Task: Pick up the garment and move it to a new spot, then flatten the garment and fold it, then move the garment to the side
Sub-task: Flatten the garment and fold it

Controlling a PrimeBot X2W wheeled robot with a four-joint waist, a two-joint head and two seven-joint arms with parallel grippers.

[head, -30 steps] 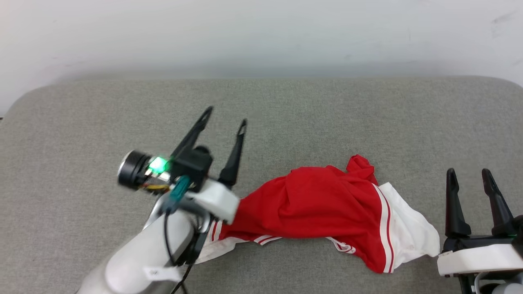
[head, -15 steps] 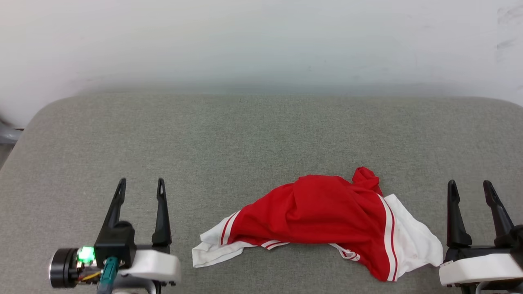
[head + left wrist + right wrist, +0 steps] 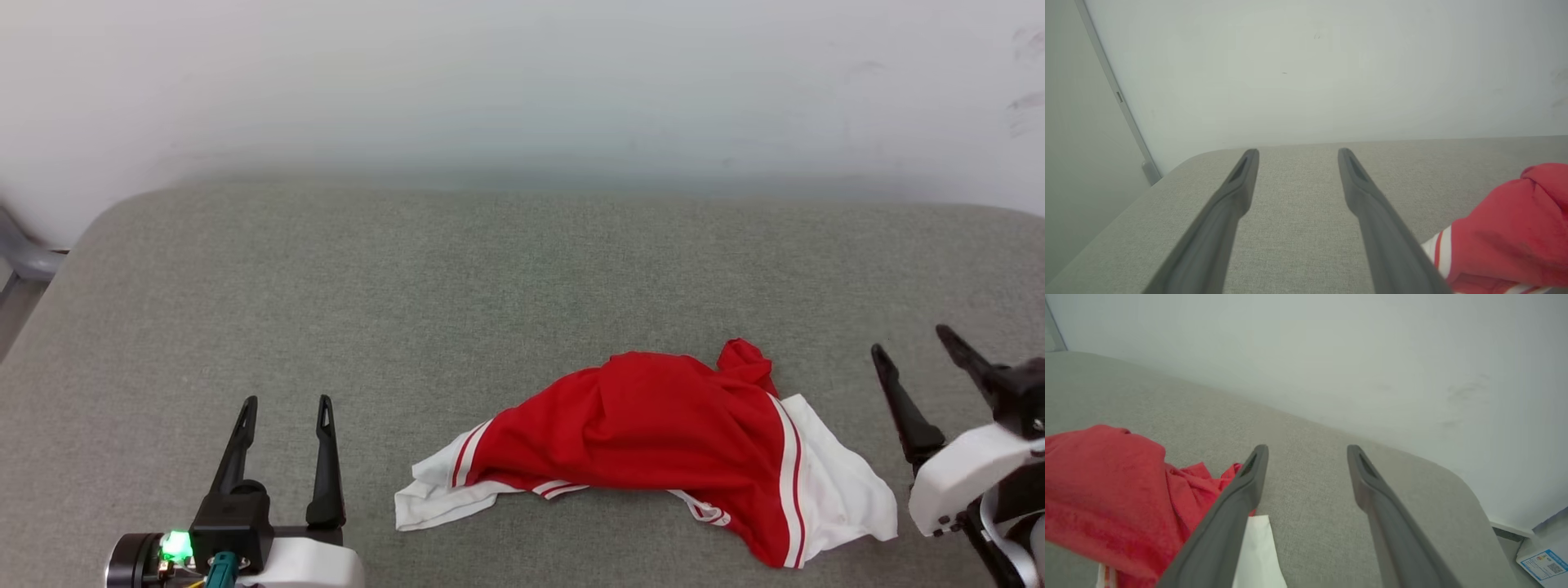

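The garment [image 3: 653, 441] lies crumpled on the grey padded surface [image 3: 490, 286], red body bunched up with white sleeves and red-and-white striped trim sticking out at both ends. My left gripper [image 3: 286, 402] stands open at the lower left, apart from the garment's white left end. At the right edge my right gripper [image 3: 910, 340] is open and tilted leftward, just beside the white right sleeve. In the left wrist view the open left gripper [image 3: 1295, 152] has the garment [image 3: 1511, 228] to its right. In the right wrist view the open right gripper [image 3: 1306, 448] has the garment [image 3: 1106, 486] to its left.
A pale wall [image 3: 522, 82] rises behind the padded surface. The surface's rounded left corner [image 3: 98, 220] borders a grey frame piece [image 3: 24, 253]. Past the right corner, a white box with a blue label [image 3: 1541, 563] lies on the floor.
My left arm pulled back from above the garment's left end to the lower left, leaving the garment lying loose. The right gripper has tilted leftward. The camera view shifted slightly.
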